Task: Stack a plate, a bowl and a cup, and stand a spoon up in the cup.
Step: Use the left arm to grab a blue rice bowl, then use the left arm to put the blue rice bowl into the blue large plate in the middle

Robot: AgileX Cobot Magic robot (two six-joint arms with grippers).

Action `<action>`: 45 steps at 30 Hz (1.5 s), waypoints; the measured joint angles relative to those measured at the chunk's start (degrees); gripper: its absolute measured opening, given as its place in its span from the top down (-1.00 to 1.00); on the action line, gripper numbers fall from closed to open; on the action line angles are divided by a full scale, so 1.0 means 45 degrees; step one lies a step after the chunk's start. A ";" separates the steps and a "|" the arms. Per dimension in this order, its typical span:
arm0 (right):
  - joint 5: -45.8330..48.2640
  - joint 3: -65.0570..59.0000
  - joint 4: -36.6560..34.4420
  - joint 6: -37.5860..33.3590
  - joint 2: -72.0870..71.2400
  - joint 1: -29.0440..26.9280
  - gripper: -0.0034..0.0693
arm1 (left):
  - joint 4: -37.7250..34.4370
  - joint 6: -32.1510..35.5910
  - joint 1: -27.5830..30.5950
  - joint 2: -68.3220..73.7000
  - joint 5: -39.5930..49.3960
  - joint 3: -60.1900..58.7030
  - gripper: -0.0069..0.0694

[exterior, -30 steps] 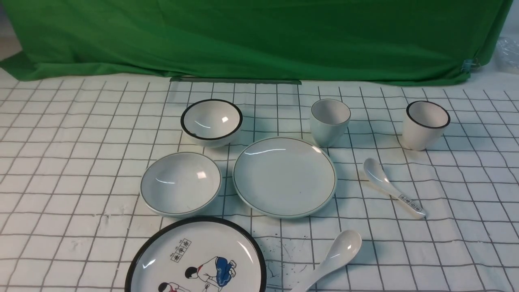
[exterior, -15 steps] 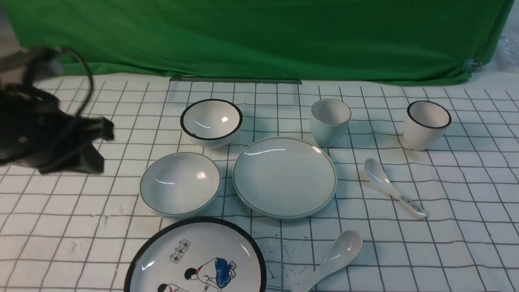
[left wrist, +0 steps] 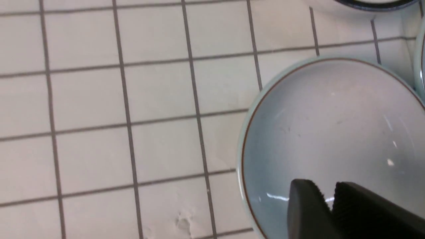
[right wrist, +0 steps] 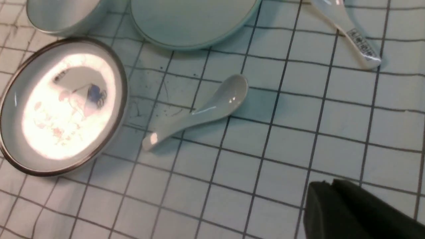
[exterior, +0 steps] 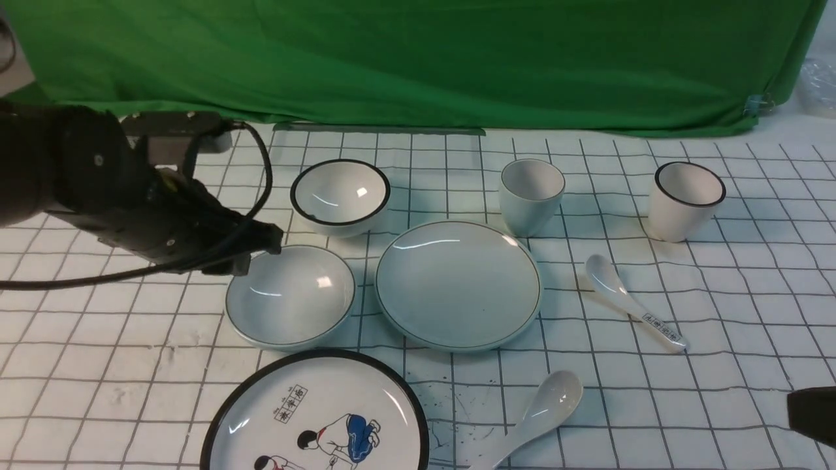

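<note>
The pale bowl [exterior: 290, 297] sits left of the plate [exterior: 457, 284], and the cup [exterior: 531, 196] stands behind the plate. The plain white spoon [exterior: 545, 408] lies at the front. My left gripper [exterior: 268, 247] is slightly open and empty, hovering over the bowl's far left rim. In the left wrist view its slightly open tips [left wrist: 327, 192] are above the bowl's inside [left wrist: 332, 126]. My right gripper [exterior: 810, 408] shows only at the front right edge. In the right wrist view it [right wrist: 327, 186] is shut and empty, above the cloth, apart from the spoon [right wrist: 199, 113].
A black-rimmed bowl [exterior: 340, 196] stands behind the pale bowl. A black-rimmed cup [exterior: 688, 201] stands at the far right. A spoon with a printed handle [exterior: 630, 303] lies right of the plate. A cartoon plate [exterior: 317, 418] sits at the front. A green cloth hangs behind.
My left arm has come in from the left and now reaches the bowl's far left rim. My right gripper has entered at the front right edge. The dishes have not moved.
</note>
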State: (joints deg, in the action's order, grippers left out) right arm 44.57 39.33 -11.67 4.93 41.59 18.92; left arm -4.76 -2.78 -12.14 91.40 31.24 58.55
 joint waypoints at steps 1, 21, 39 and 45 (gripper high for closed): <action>0.0050 0.0000 -0.0121 0.0000 0.0371 0.0030 0.72 | 0.0335 -0.0250 0.0000 0.0305 -0.0071 0.0000 0.11; -0.0340 0.0004 -0.0400 -0.0240 0.0770 0.0030 0.61 | 0.0542 -0.2185 -0.0039 0.1876 0.0024 0.0675 0.72; -0.1804 0.0004 -0.0122 -0.0273 0.0951 0.0030 0.56 | -0.5100 0.1264 -0.2117 0.3358 -0.0128 0.4024 0.72; -0.1829 0.0004 -0.0030 -0.0273 0.1205 0.0030 0.51 | -0.5100 0.1264 -0.2656 0.5858 -0.0114 0.5675 0.72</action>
State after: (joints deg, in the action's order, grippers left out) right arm 36.34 39.35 -11.80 3.70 47.01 19.06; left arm -27.71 2.90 -24.09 117.76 30.72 84.09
